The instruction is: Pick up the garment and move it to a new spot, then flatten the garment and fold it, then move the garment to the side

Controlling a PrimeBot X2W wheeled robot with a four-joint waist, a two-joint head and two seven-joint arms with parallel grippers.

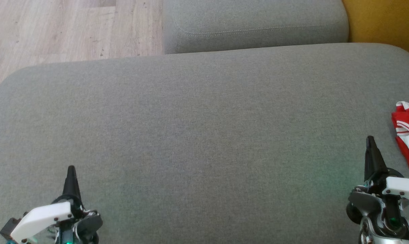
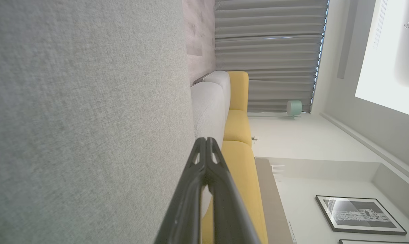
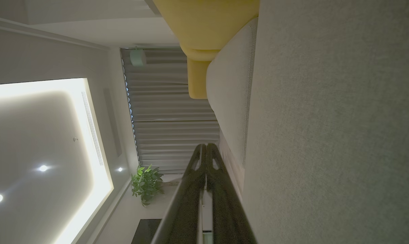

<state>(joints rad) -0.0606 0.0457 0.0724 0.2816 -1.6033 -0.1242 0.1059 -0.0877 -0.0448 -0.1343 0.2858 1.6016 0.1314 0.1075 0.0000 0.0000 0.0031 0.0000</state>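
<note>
Grey cushion [image 1: 204, 135] stretches wide between left claw [image 1: 71, 168] and right claw [image 1: 370, 139], both pinched together; garment [image 1: 407, 128] at its right edge.

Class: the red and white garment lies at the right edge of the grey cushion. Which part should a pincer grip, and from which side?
Probably its left edge, where the crumpled garment bunches into raised folds on the grey cushion. Come from above and from its left with the right pincer, shut and empty beside it; the garment's far side is cut off by the head view.
</note>
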